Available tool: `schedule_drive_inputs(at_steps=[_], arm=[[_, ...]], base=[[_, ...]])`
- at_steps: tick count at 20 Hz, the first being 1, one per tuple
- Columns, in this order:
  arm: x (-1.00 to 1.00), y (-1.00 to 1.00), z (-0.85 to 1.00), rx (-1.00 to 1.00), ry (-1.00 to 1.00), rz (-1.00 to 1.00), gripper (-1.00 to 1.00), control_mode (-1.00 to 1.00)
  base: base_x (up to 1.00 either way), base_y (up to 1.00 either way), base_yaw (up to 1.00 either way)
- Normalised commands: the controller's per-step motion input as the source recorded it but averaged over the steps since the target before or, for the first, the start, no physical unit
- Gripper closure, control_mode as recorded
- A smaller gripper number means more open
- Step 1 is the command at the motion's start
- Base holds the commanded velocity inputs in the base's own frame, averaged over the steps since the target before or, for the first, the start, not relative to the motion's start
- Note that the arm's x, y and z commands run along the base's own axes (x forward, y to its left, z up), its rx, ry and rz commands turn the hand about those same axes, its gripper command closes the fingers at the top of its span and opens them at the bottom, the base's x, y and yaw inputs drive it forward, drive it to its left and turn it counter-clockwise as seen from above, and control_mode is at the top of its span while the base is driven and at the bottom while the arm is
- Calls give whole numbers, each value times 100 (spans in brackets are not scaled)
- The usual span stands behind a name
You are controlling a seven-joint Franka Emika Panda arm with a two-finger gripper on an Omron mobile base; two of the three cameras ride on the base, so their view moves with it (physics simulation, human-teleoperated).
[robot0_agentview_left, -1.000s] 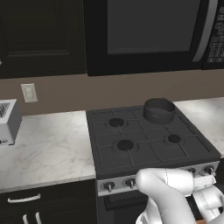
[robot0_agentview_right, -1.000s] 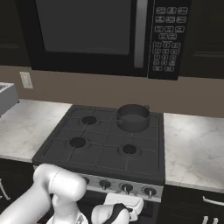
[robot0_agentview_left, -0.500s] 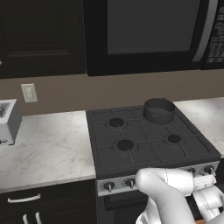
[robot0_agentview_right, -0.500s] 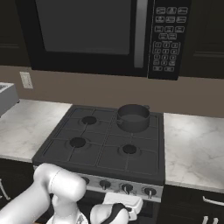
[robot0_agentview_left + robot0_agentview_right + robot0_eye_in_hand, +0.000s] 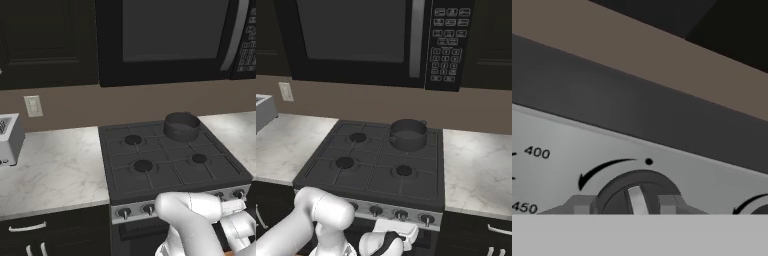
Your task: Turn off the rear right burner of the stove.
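The dark grey stove (image 5: 170,165) (image 5: 376,167) has four grated burners and a silver knob strip (image 5: 135,210) (image 5: 401,214). A dark grey round pot (image 5: 181,125) (image 5: 407,134) stands on the back-right grate and hides the rear right burner. My hand (image 5: 396,231) (image 5: 234,207) is pressed close to the front strip. In the hand view my gripper (image 5: 626,205) is open. Its fingertips (image 5: 582,205) stand on either side of the light ridge of a black knob (image 5: 639,192). A curved arrow and a dot are printed above that knob.
Oven marks 400 and 450 (image 5: 536,151) lie left of the knob, and another knob's edge (image 5: 759,205) shows at the right. A black microwave (image 5: 170,40) (image 5: 371,40) hangs above. Marble counters (image 5: 50,170) (image 5: 481,170) flank the stove, with a toaster (image 5: 7,137) at the left.
No visible change beyond a very slight shift of the hand at the knob strip. The stove and pot stay as they were.
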Motion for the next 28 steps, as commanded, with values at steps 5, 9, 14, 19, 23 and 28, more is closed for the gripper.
schedule_drive_inputs(at_steps=[5,9,14,19,23,28], arm=[[2,0,0,0,0,0,100,-100],[0,0,0,5,0,0,100,-100],[0,1,6,19,0,0,100,-100],[0,5,10,33,0,0,100,-100],[0,6,10,42,1,0,100,-100],[0,1,10,45,3,0,100,-100]], base=[[0,0,0],[0,0,0],[0,0,0],[0,0,0],[0,0,0],[0,0,0]])
